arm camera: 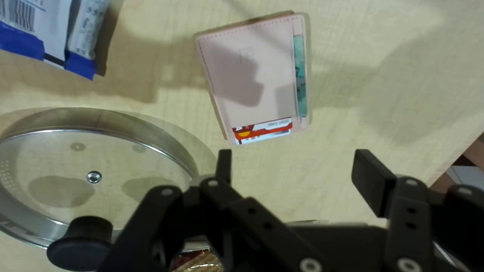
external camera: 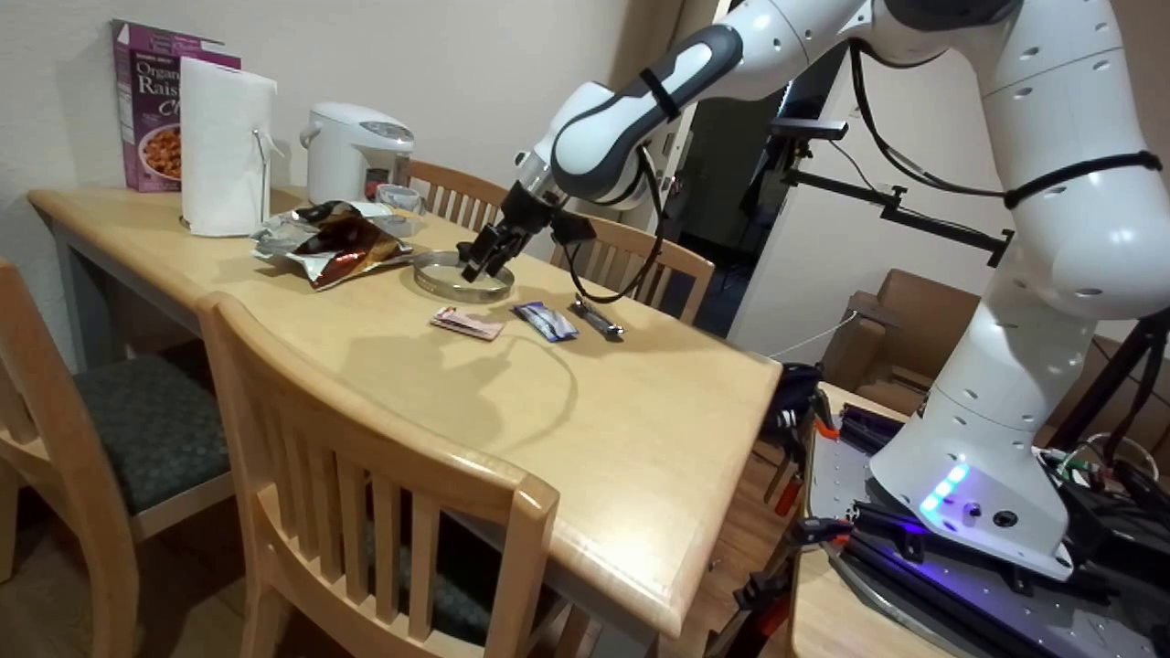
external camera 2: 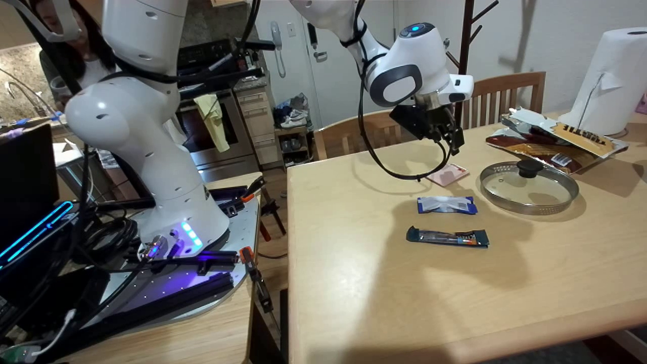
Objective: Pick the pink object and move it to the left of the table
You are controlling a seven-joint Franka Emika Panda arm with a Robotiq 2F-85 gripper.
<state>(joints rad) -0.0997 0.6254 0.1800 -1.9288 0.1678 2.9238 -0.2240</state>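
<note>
The pink object (arm camera: 257, 75) is a flat pale-pink card wallet with bank cards showing at its edge. It lies flat on the light-wood table (external camera: 640, 411), visible in both exterior views, as the pink wallet (external camera: 466, 323) and its partly cable-crossed side (external camera 2: 450, 175). My gripper (arm camera: 293, 166) hangs above the table, jaws wide apart and nothing between them. In the wrist view the wallet sits beyond the fingertips, apart from them. An exterior view has the gripper (external camera: 484, 270) in front of the glass lid, above the table surface.
Close to the wallet are a steel-rimmed glass lid (external camera 2: 528, 188) with a black knob, a blue-white packet (external camera 2: 447, 204) and a dark slim packet (external camera 2: 448, 237). Farther along stand a crumpled snack bag (external camera: 334, 245), paper towels (external camera: 227, 146), a white hot-water pot (external camera: 352, 151) and a magenta cereal box (external camera: 146, 100).
</note>
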